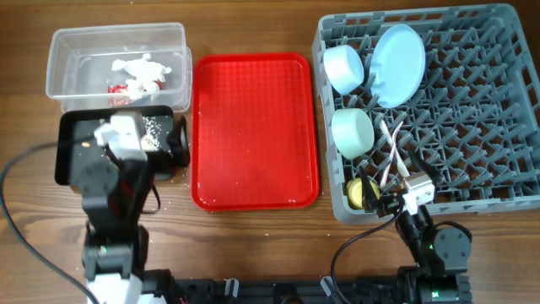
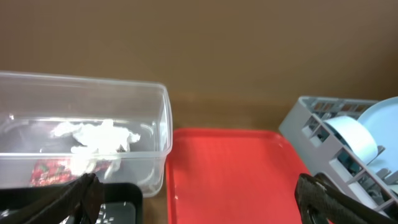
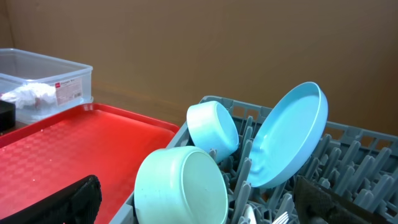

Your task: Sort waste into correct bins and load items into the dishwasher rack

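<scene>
The clear tub [image 1: 173, 38] holds crumpled white paper [image 1: 142, 69] and a red-and-white wrapper [image 1: 120, 89]; both also show in the left wrist view, paper [image 2: 99, 135] and wrapper [image 2: 50, 171]. The black tray [image 1: 66, 152] has whitish crumbs [image 1: 153, 128]. The grey rack [image 1: 472, 118] holds the blue plate [image 1: 398, 63], two bowls [image 1: 343, 67] [image 1: 353, 133], the yellow cup [image 1: 361, 192] and a white fork and spoon. My left gripper [image 1: 139, 135] [image 2: 199, 205] is open and empty over the black tray's right part. My right gripper [image 1: 396, 192] [image 3: 202, 208] is open and empty at the rack's front edge.
A flat red tray [image 1: 253, 127] lies between the bins and the rack, with a few tiny specks on it. In the right wrist view the near bowl [image 3: 180, 186] and the upright plate [image 3: 289, 134] stand just ahead of my fingers. A cable runs along the table's left front.
</scene>
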`<state>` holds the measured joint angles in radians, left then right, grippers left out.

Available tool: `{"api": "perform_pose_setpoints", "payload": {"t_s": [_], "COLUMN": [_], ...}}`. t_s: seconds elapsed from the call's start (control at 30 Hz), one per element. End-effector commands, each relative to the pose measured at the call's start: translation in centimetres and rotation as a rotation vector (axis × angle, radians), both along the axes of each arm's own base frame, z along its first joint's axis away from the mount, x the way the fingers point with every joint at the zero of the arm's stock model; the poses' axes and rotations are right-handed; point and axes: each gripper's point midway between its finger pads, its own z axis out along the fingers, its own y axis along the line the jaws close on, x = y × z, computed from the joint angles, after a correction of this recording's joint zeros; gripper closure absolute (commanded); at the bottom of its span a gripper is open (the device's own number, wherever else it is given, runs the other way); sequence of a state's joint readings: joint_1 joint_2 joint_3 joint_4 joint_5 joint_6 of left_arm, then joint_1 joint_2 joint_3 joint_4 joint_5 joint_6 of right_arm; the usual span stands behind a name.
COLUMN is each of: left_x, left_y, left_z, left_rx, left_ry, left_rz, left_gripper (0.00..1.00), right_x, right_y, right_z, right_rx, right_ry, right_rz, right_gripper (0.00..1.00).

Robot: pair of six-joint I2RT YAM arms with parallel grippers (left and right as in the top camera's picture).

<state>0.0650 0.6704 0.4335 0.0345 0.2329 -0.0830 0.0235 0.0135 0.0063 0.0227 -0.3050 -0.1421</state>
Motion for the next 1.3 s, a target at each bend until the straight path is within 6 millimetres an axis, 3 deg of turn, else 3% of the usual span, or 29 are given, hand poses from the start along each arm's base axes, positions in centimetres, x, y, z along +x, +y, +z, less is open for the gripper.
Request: {"api": "perform_pose_setpoints", "payload": {"t_s": [0.0, 0.17, 0.33, 0.6, 1.27], "left_x": [-1.8, -3.4, -4.7, -5.8, -5.9], "left_y": [0.3, 0.3, 0.8, 0.9, 0.0], "left_z": [-2.7, -4.2, -4.5, -7.1, -7.0], "left_rx": [0.021, 0.027, 0.036, 0.036, 0.034], "left_ry": [-0.054, -0.139, -0.226, -0.137, -0.141], "left_rz": [0.018, 0.025, 0.061, 0.082, 0.043], "left_gripper": [0.0, 0.0, 0.0, 0.0, 0.0], "right_x": [0.0, 0.0, 0.0, 0.0, 0.0], "right_y": [-0.1, -0.1, -0.1, -0.1, -0.1], "right_z": [0.2, 0.2, 0.2, 0.2, 0.2], "right_rx": [0.013, 0.014, 0.013, 0.013, 0.013], "right_ry": [-0.006, -0.006, -0.006, -0.005, -0.006], "right_rz": [-0.01, -0.01, -0.01, -0.01, -0.01], "right_gripper": [0.0, 0.0, 0.0, 0.0, 0.0]}}
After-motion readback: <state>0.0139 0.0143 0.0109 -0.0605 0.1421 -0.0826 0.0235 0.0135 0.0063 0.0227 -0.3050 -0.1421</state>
